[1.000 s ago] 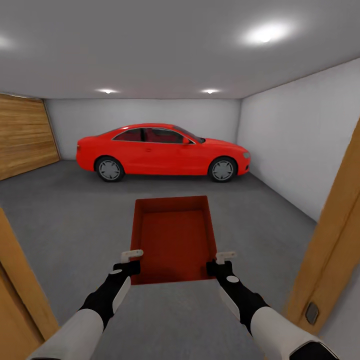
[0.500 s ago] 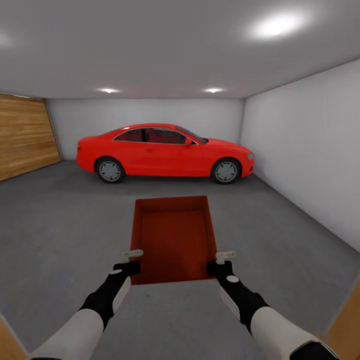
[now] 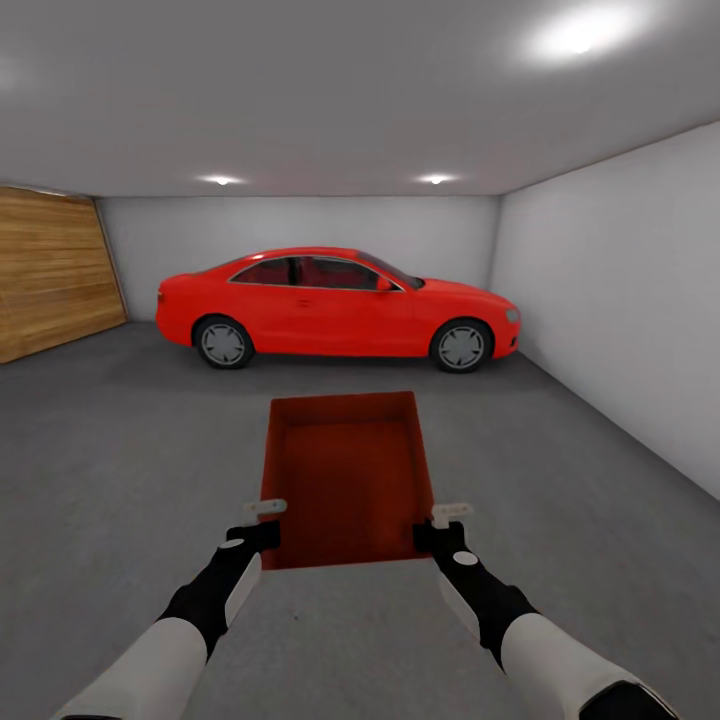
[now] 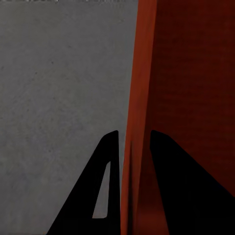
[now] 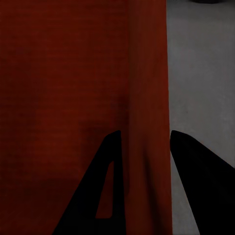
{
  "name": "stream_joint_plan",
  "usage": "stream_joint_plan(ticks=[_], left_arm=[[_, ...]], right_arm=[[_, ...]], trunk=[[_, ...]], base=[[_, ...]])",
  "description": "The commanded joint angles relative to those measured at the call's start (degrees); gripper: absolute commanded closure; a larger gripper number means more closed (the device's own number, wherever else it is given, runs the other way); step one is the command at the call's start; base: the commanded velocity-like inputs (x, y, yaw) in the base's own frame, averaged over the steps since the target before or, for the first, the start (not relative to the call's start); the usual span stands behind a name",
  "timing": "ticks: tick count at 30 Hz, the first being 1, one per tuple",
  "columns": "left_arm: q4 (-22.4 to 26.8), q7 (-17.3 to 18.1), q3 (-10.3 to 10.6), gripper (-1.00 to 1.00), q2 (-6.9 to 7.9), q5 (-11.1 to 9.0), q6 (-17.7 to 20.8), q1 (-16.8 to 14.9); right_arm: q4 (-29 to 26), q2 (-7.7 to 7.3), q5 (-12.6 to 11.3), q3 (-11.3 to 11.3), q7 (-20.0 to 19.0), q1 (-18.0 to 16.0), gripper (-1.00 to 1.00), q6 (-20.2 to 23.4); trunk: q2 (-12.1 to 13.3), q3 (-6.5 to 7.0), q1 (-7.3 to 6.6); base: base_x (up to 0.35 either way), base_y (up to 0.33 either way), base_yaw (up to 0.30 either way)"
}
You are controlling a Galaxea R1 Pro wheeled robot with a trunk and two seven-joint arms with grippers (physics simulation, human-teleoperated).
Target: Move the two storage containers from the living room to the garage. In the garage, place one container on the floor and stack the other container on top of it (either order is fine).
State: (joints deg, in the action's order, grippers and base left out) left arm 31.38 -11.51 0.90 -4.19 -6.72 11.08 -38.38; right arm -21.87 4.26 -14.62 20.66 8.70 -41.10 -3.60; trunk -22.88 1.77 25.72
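One orange-red storage container [image 3: 345,480], open at the top, hangs in front of me above the garage floor [image 3: 120,450], dark grey concrete. My left gripper [image 3: 265,515] is shut on its left wall near the near corner. My right gripper [image 3: 447,515] is shut on the right wall at the matching spot. In the left wrist view the black fingers [image 4: 110,166] straddle the thin container wall [image 4: 139,98], one on each side. The right wrist view has the fingers [image 5: 110,161] clamping the other wall [image 5: 147,88] the same way.
A red car [image 3: 340,305] is parked crosswise at the far end of the garage. A wooden panel door [image 3: 50,270] covers the left side and a plain white wall [image 3: 620,300] runs along the right. Open concrete lies between me and the car.
The view has moved forward: the wooden door frames at both lower sides have slid out of the picture. The container sits in the same grip between both grippers.
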Motion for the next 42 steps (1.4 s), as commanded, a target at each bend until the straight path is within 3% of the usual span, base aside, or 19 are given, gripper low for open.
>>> stream_joint_plan(ticks=[1,42], left_arm=[[0.4,-0.5,-0.8,1.00,0.04,0.4,0.3,0.0],[0.2,-0.5,-0.8,1.00,0.01,0.4,0.3,0.0]], right_arm=[[2.7,-3.11,-0.8,-0.6,2.2,0.0,1.00,-0.4],[2.7,-3.11,-0.8,-0.6,2.2,0.0,1.00,-0.2]], trunk=[[0.0,-0.01,0.06],[0.0,-0.01,0.06]], base=[[0.319,0.000,0.003],[0.320,0.044,0.000]])
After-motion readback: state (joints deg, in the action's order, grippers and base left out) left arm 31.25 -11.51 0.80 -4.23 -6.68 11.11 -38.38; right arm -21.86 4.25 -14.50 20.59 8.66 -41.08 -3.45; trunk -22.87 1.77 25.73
